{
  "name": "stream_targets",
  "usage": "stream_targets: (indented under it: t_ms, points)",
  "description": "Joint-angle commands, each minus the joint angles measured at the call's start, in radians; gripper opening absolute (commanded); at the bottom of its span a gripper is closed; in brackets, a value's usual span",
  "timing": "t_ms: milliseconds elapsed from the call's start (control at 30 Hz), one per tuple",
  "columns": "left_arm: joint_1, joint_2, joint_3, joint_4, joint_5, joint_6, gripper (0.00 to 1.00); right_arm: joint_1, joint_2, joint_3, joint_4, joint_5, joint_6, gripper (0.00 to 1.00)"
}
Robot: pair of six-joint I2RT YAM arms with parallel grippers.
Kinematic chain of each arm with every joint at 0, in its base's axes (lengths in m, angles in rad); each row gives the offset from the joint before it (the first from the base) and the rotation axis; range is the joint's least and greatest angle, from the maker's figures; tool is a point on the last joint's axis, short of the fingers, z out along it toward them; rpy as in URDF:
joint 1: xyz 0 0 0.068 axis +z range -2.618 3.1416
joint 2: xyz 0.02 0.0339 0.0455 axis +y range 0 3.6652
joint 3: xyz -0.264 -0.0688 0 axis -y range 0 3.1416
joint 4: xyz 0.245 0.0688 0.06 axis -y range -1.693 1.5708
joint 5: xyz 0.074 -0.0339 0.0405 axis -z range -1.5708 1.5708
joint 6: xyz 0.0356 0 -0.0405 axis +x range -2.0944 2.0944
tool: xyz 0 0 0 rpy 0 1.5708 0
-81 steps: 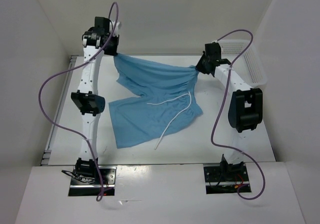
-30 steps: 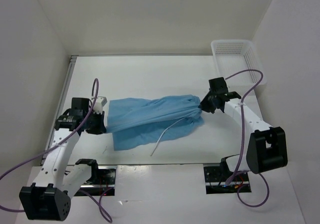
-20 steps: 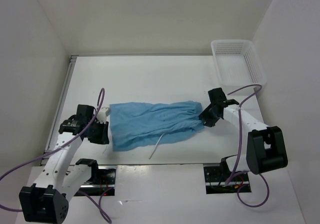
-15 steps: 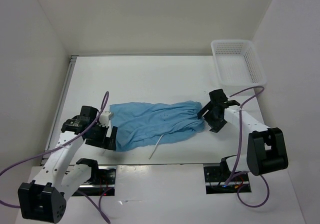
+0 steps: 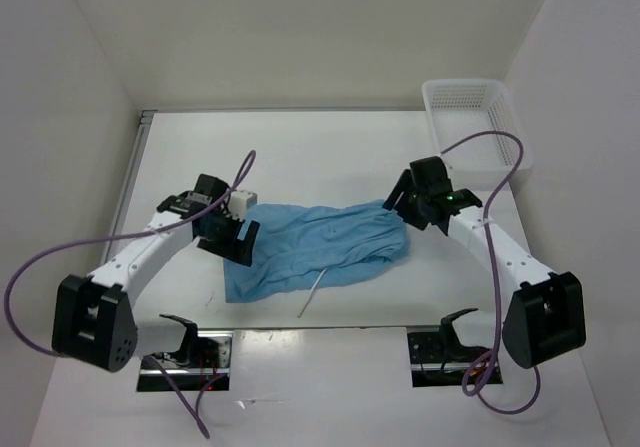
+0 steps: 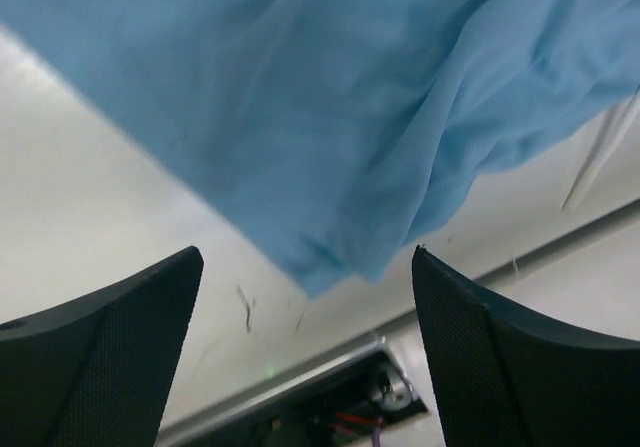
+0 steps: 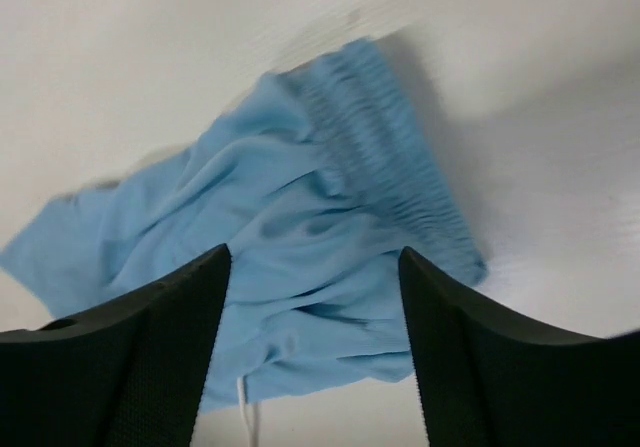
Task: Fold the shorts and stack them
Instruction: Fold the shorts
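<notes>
The light blue shorts (image 5: 310,247) lie folded lengthwise across the middle of the table, waistband to the right, with a white drawstring (image 5: 312,293) trailing off the front edge. My left gripper (image 5: 238,237) hovers open over the shorts' left end; in the left wrist view the blue cloth (image 6: 330,97) lies below with nothing between the fingers (image 6: 110,347). My right gripper (image 5: 403,201) hangs open above the waistband end. The right wrist view shows the gathered waistband (image 7: 400,167) and the cord (image 7: 243,407) beneath the spread fingers (image 7: 140,347).
A white plastic mesh basket (image 5: 476,122) stands at the back right corner. White walls enclose the table on three sides. The arm bases' mounting plates (image 5: 445,352) sit at the near edge, and purple cables loop beside both arms.
Both grippers have let go of the shorts and opened. The cloth now lies on the table. Both arms have lifted and swung inward over its ends.
</notes>
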Motion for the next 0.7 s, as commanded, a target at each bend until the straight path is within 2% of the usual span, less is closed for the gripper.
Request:
stream_targets:
  t_ms: [0,33,67,100,133,233,267,300,367,467,667]
  points:
    - [-0.056,0.117,0.053,0.2,0.071,0.004,0.9,0.088,0.041,0.036,0.133,-0.105,-0.056,0.7]
    - [-0.07,0.193,0.053,0.217,0.082,0.004,0.85,0.11,0.059,0.045,0.147,-0.119,-0.056,0.67]
    - [-0.09,0.229,0.064,0.227,0.082,0.004,0.76,0.155,0.1,0.045,0.147,-0.119,-0.056,0.59]
    - [-0.09,0.26,0.064,0.256,0.098,0.004,0.69,0.174,0.122,0.045,0.147,-0.119,-0.056,0.56]
    - [-0.102,0.312,0.078,0.266,0.099,0.004,0.58,0.188,0.145,0.056,0.147,-0.119,-0.056,0.54]
    - [-0.102,0.376,0.09,0.322,0.076,0.004,0.49,0.208,0.226,0.056,0.147,-0.107,-0.056,0.46]
    - [-0.102,0.392,0.099,0.334,0.067,0.004,0.44,0.208,0.266,0.056,0.147,-0.093,-0.046,0.41]
    - [-0.102,0.41,0.113,0.345,0.066,0.004,0.44,0.208,0.285,0.056,0.137,-0.08,-0.045,0.35]
    - [-0.102,0.472,0.128,0.345,0.066,0.004,0.41,0.208,0.323,0.071,0.113,-0.02,-0.035,0.3]
    - [-0.102,0.551,0.161,0.365,0.066,0.004,0.4,0.208,0.409,0.096,0.091,0.052,-0.012,0.3]
    - [-0.069,0.683,0.26,0.388,0.079,0.004,0.38,0.156,0.625,0.221,0.103,0.068,0.014,0.3]
